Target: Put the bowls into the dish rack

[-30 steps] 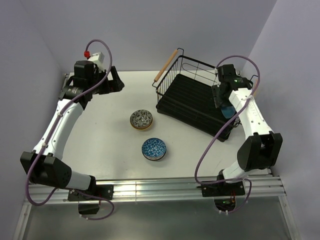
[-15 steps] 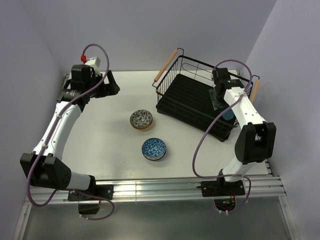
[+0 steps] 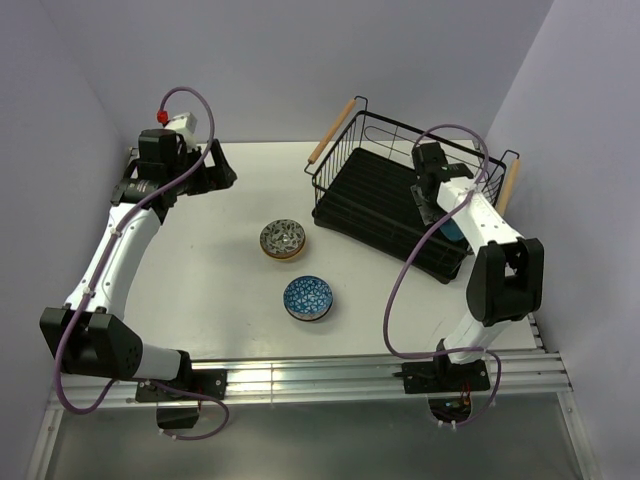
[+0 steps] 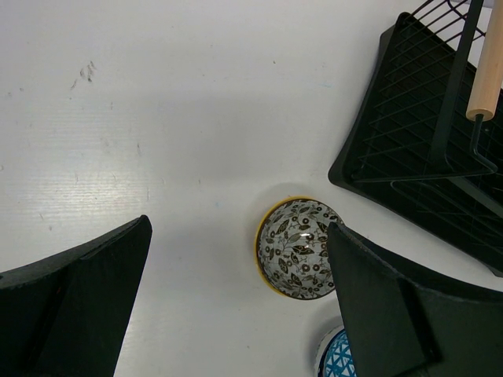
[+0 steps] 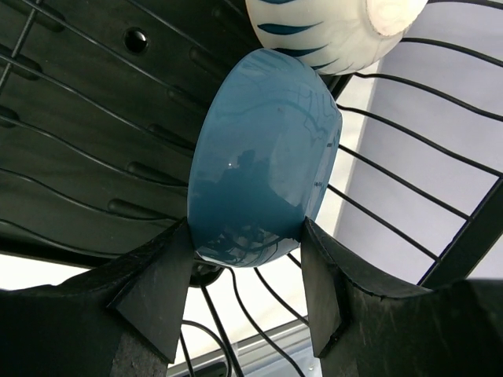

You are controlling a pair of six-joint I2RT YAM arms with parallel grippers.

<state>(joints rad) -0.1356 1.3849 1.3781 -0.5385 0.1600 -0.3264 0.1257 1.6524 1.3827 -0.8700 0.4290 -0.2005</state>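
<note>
Glossy blue bowl [image 5: 259, 157]; blk wire rack [image 3: 372, 203], wood handles [image 4: 489, 71].

A white table [image 3: 220, 290] fills the middle of the top view, hemmed by pale lilac walls [image 3: 300, 60] from nine through twelve to three o'clock, with a ribbed aluminium rail [image 3: 300, 378] along its six o'clock edge and faint grey scuffs [image 4: 85, 72] toward ten o'clock in the left wrist view.

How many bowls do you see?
4: floral bowl and patterned blue bowl on the table; plain blue bowl in the right hand and white striped bowl in the dish rack. More may be hidden.
</note>
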